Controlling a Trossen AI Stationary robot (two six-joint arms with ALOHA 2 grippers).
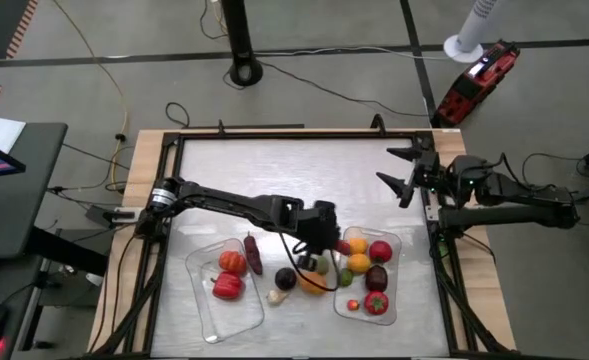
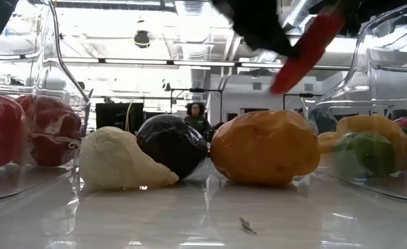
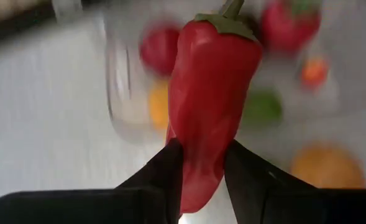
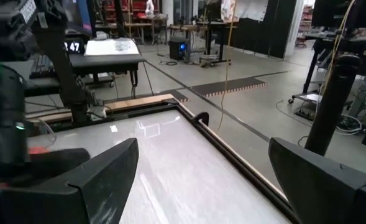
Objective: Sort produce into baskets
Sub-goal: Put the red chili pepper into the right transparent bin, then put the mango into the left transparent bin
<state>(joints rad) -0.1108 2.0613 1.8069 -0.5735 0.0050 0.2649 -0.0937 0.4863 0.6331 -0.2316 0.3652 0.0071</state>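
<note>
Centrally, a long red pepper (image 3: 210,93) is shown pinched by its tapered lower end between the two dark fingers of the left gripper (image 3: 202,171), green stem (image 3: 229,15) pointing away from the wrist. In the high view the left gripper (image 1: 326,232) is seen raised over the gap between the two baskets, close to the far-left corner of the right basket (image 1: 396,300); the pepper is judged to be in transit toward one of them, the narrow-end grip leaving the bulk of the body free to be lowered first. Its skin is smooth and glossy, moulded with shallow lengthwise folds.

Between the baskets, several unsorted pieces are seen resting on the table (image 1: 304,170): a pale, teardrop-shaped garlic bulb (image 2: 120,160), a dark purple rounded piece (image 2: 172,144) touching it, and a matt orange-yellow oval (image 2: 265,146) just beside that. A slim dark red chilli (image 1: 253,254) is laid along the left basket's inner edge.

The left basket (image 1: 206,318), of clear thin plastic with rounded corners, is seen to hold two red, ribbed pieces (image 1: 229,275). The right basket is filled with mixed red, yellow, orange and green items.

The right gripper (image 1: 402,172) is held idle over the table's far right area, its fingers spread wide with nothing between them.
</note>
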